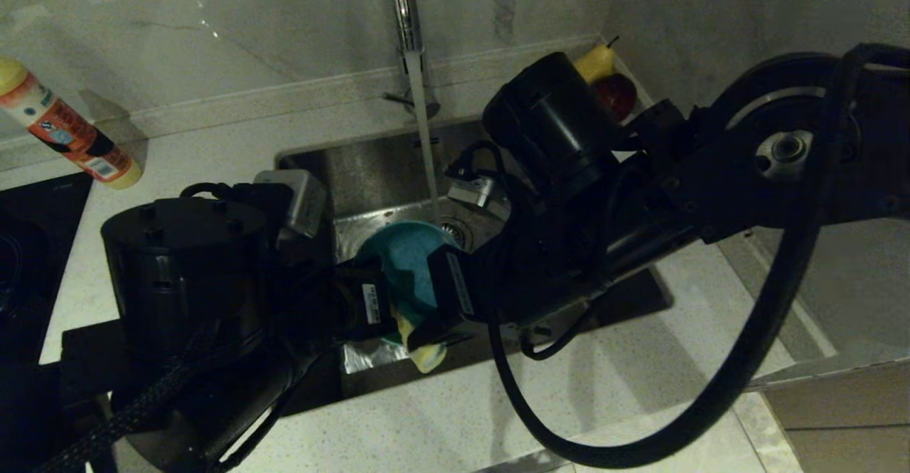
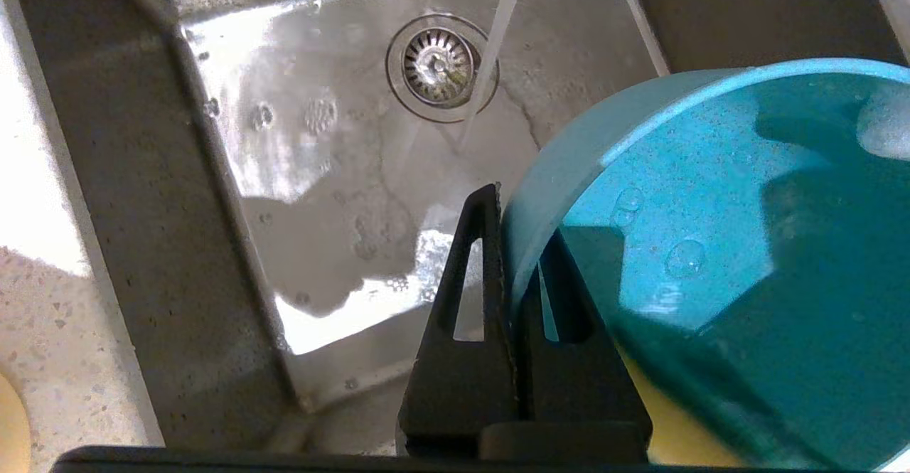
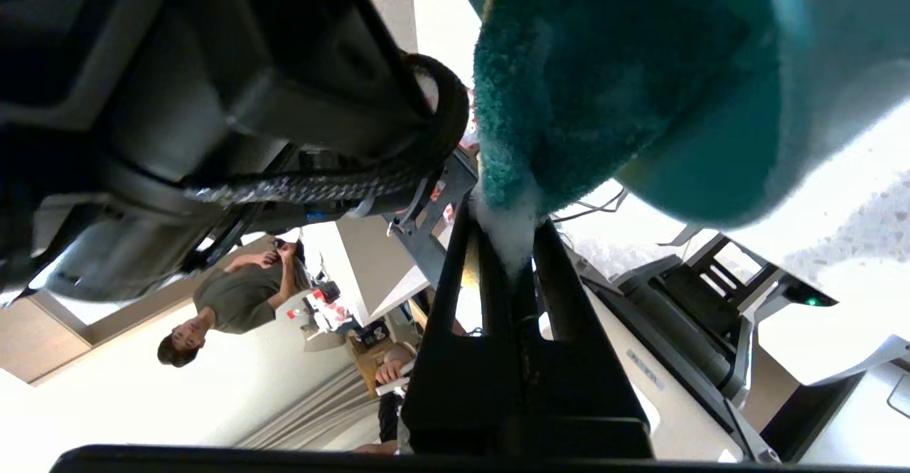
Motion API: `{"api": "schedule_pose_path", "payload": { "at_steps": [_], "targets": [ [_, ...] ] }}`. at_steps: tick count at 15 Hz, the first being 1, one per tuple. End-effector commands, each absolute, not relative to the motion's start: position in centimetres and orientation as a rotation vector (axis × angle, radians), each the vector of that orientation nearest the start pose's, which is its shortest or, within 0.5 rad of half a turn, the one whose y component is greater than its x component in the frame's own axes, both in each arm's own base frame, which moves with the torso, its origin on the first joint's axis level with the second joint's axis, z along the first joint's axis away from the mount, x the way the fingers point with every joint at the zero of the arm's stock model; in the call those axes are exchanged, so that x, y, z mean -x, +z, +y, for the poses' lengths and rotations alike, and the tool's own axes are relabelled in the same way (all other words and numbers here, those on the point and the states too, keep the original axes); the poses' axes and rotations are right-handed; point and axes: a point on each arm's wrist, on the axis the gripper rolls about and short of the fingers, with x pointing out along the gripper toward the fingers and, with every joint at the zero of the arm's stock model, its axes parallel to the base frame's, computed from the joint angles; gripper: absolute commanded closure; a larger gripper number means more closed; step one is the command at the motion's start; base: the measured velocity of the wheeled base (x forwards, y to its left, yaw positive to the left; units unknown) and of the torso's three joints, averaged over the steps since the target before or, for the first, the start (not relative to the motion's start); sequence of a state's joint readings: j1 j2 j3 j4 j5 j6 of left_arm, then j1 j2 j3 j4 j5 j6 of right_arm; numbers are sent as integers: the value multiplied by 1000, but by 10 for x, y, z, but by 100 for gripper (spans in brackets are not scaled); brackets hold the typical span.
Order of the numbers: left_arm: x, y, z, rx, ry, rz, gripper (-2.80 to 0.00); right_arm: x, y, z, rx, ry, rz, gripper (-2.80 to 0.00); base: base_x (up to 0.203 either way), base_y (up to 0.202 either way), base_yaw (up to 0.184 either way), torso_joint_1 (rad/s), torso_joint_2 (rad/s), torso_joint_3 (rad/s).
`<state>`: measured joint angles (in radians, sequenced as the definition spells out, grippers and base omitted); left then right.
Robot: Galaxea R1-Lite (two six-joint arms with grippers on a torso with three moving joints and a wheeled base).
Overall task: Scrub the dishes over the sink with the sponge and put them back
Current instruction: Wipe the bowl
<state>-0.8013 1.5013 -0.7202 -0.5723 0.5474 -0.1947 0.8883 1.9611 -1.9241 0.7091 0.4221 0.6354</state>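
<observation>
A teal blue bowl [image 1: 407, 267] hangs tilted over the steel sink [image 1: 370, 167], just beside the running water. My left gripper [image 1: 373, 304] is shut on its rim, one finger outside and one inside the bowl [image 2: 711, 245]; in the left wrist view the gripper [image 2: 522, 245] pinches the rim's near edge. My right gripper [image 1: 437, 316] is shut on the sponge [image 1: 426, 355], whose yellow foam hangs below the bowl. In the right wrist view the gripper [image 3: 508, 238] clamps the sponge [image 3: 561, 96], its green face pressed against the bowl [image 3: 718, 167], with white suds at the pinch.
The tap [image 1: 405, 11] runs a thin stream [image 1: 424, 124] down beside the drain strainer [image 2: 439, 66]. A detergent bottle [image 1: 67, 128] stands on the counter at the far left. A pear [image 1: 596, 62] and a red fruit [image 1: 616, 94] sit in the back right corner. A dark hob [image 1: 28, 245] is at the left edge.
</observation>
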Motion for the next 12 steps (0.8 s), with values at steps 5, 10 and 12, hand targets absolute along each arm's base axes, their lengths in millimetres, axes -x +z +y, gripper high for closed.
{"api": "schedule_pose_path", "payload": {
  "at_steps": [5,10,12],
  "targets": [
    [-186,207,-175,57,-228,193,0,-221,281,288,-338,948,1132,0,0,0,0,0,0,0],
    [-187,206,-171,52,-215,193,0,-223,301,263,-378,927,1074,0,0,0,0,0,0,0],
    [-186,205,-170,50,-213,196,0,-224,304,259,-384,923,1062,0,0,0,0,0,0,0]
  ]
}}
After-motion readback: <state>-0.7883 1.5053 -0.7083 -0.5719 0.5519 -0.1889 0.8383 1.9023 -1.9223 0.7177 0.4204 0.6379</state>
